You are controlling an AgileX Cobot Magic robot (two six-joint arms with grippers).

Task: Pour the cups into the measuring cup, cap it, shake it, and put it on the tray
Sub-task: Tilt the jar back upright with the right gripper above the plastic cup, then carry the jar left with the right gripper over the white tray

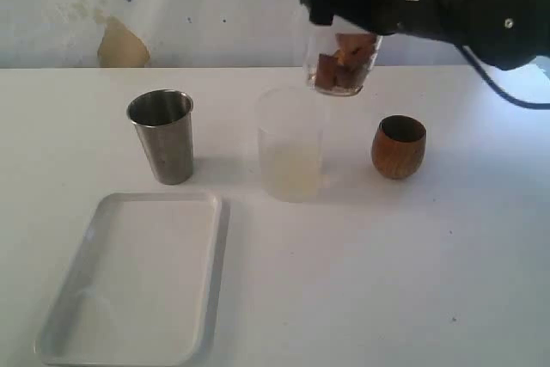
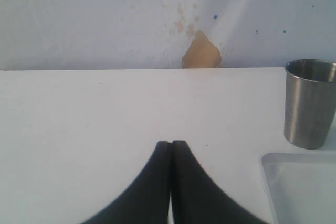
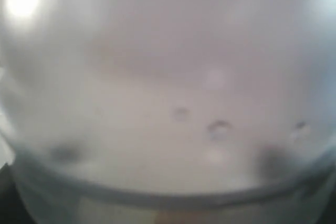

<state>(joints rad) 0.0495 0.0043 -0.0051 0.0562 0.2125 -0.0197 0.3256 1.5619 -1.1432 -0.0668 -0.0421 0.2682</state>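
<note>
My right gripper (image 1: 344,23) is shut on the clear measuring cup (image 1: 344,66) and holds it in the air above the table, behind the frosted cup. Brown chunks lie inside it. In the right wrist view its clear, droplet-marked wall (image 3: 168,103) fills the picture and hides the fingers. The steel tumbler (image 1: 161,135) stands upright at the left, also seen in the left wrist view (image 2: 310,103). The brown wooden cup (image 1: 399,146) stands at the right. The white tray (image 1: 60,315) lies at the front left. My left gripper (image 2: 171,142) is shut on nothing, well above bare table near the tray's corner (image 2: 273,163).
A frosted milky translucent cup (image 1: 290,143) stands at the table's middle, just below and left of the lifted measuring cup. The wall behind has a tan patch (image 1: 122,45). The right arm's cable (image 1: 498,88) hangs at the far right.
</note>
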